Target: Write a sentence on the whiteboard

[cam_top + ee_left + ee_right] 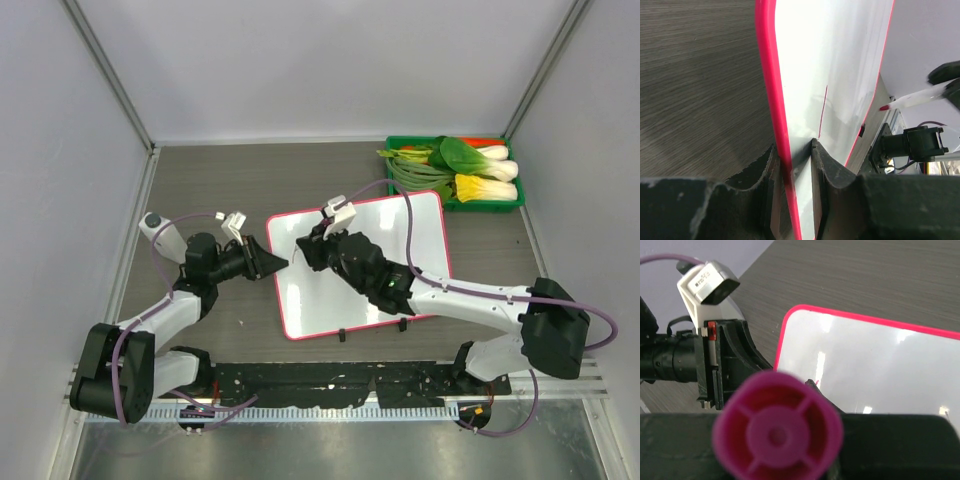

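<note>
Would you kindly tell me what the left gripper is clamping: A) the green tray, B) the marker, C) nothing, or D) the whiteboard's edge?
D: in the left wrist view, the left gripper closes over the pink edge of the whiteboard, one finger each side.

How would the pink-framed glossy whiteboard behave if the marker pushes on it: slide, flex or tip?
Probably stiff: the pink-framed glossy whiteboard lies flat with straight edges. It looks thin, so probably light, and on the grey table apt to slide under a push; the left gripper pinching its frame likely stops that. Tipping seems unlikely.
</note>
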